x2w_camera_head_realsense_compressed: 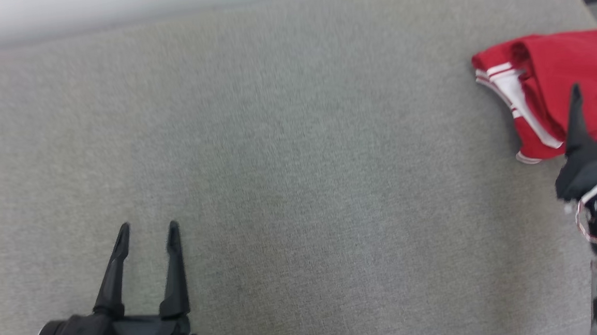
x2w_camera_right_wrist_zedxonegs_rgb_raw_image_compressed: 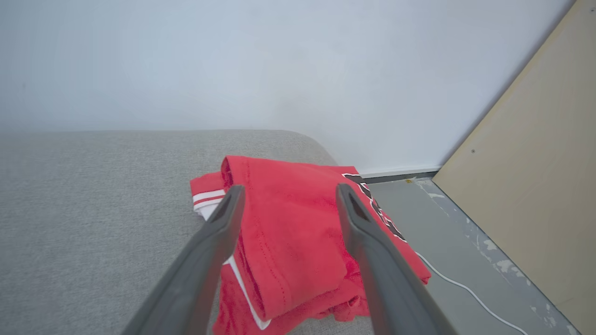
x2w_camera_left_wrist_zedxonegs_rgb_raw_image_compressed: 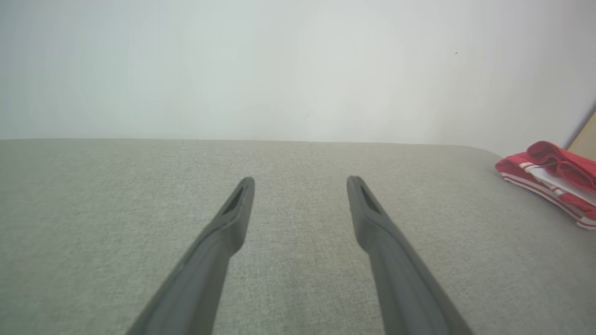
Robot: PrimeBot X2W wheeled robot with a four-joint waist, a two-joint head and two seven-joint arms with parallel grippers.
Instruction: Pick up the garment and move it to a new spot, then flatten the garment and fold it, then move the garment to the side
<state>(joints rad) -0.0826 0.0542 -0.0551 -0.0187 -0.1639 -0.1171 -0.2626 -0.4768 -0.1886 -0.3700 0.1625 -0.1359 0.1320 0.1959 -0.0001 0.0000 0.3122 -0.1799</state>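
Currently: red garment with white stripes, lying folded in a compact stack just under and ahead of the right pincer, whose fingers are standing spread, pinching nothing. Also, the left pincer is hovering spread and empty, garment well off to its right on the grey upholstered surface. Progress, judged: folding and siding are looking done; only withdrawing is remaining
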